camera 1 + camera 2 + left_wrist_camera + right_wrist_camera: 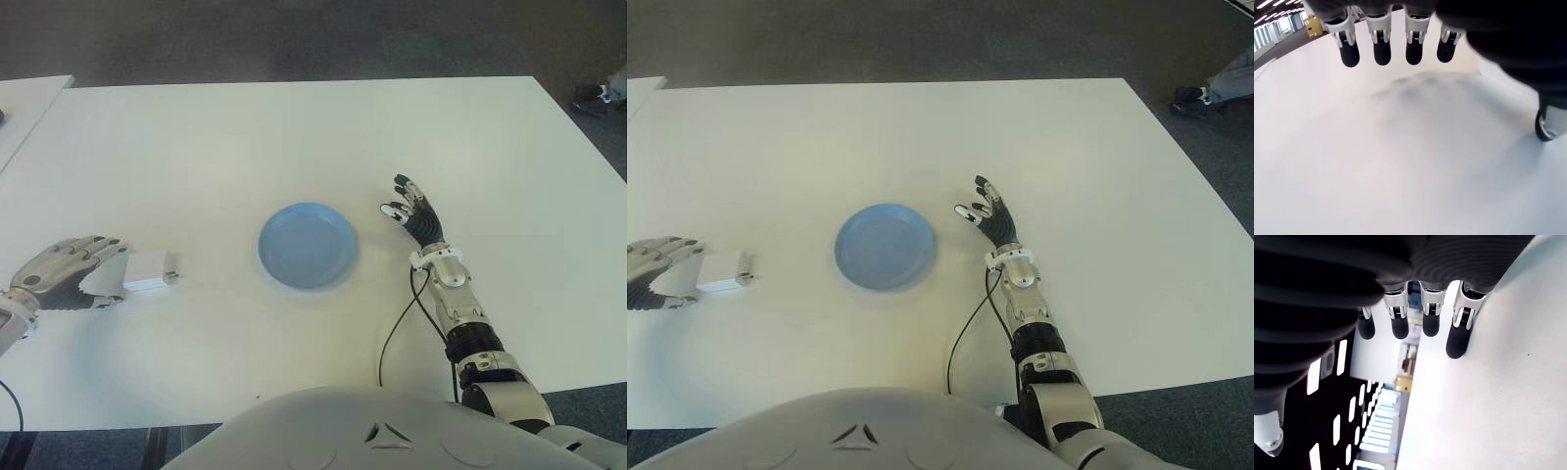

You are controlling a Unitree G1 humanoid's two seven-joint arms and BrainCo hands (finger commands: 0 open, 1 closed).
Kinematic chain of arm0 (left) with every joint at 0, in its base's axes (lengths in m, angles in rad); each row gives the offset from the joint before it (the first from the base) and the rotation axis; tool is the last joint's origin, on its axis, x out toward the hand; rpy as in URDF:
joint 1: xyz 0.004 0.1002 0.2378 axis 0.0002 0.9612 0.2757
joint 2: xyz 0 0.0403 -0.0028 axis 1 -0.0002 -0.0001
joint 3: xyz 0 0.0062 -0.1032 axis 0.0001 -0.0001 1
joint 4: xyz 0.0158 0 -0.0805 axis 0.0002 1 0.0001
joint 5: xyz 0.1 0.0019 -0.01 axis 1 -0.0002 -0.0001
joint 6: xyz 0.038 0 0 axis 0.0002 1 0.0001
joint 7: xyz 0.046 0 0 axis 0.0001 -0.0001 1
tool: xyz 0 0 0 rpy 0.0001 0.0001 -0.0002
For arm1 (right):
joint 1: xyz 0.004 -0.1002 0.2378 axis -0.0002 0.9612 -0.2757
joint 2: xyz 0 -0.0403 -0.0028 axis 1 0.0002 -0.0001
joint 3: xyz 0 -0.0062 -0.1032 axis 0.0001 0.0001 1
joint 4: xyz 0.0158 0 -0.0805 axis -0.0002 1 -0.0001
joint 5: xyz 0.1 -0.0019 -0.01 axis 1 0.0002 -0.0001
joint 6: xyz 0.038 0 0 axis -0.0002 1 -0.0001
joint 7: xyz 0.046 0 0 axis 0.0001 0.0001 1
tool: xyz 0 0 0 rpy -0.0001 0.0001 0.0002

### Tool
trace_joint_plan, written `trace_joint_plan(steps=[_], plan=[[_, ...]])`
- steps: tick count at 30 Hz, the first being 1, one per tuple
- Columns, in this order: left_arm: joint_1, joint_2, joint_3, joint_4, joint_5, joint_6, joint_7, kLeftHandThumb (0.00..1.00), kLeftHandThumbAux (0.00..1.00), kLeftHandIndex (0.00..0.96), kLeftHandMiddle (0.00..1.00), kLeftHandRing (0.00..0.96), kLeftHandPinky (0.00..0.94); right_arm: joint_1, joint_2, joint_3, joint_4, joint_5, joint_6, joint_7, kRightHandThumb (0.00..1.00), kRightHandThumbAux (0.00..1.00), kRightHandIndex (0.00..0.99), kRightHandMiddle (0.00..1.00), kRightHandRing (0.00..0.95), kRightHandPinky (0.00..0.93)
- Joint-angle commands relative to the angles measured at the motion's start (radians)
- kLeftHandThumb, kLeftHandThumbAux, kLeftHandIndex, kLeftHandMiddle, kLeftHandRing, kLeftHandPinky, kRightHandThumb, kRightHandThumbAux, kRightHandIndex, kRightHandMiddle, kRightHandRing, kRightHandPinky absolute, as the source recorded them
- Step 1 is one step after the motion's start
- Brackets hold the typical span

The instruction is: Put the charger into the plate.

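A small white charger (150,271) lies on the white table (294,137), left of the round blue plate (308,245) at the table's middle. Nothing is in the plate. My left hand (109,274) is just left of the charger, fingers and thumb spread toward it and holding nothing. A narrow gap shows between fingertips and charger. The left wrist view shows its fingertips (1381,51) over bare table, with part of the charger at the right, between fingers and thumb. My right hand (409,208) shows right of the plate, fingers (1422,323) stretched out and holding nothing.
A black cable (397,328) runs from my right wrist toward the table's near edge. A second white table (24,98) stands at the far left. Dark carpet lies beyond the far edge, with a person's shoe (596,95) at the far right.
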Motion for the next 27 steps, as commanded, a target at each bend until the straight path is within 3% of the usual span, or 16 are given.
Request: trace_joint_plan(steps=[1, 11, 19, 27], plan=[[0.010, -0.010, -0.015, -0.038, -0.024, 0.019, -0.058, 0.527, 0.419, 0.000, 0.000, 0.000, 0.000, 0.015, 0.014, 0.007, 0.034, -0.006, 0.024, 0.004, 0.052, 0.567, 0.000, 0.026, 0.049, 0.109], [0.025, -0.016, -0.010, -0.106, -0.063, 0.079, -0.135, 0.533, 0.462, 0.000, 0.000, 0.000, 0.000, 0.017, 0.016, 0.010, 0.033, -0.010, 0.018, -0.002, 0.054, 0.568, 0.000, 0.029, 0.052, 0.111], [0.073, -0.029, 0.029, -0.240, -0.124, 0.198, -0.272, 0.567, 0.568, 0.000, 0.000, 0.000, 0.000, 0.019, 0.017, 0.011, 0.031, -0.007, 0.019, 0.000, 0.064, 0.565, 0.000, 0.028, 0.053, 0.114], [0.058, -0.047, 0.013, -0.234, -0.107, 0.262, -0.302, 0.585, 0.610, 0.000, 0.000, 0.000, 0.000, 0.023, 0.019, 0.013, 0.019, -0.006, 0.030, 0.001, 0.067, 0.558, 0.000, 0.029, 0.053, 0.110]])
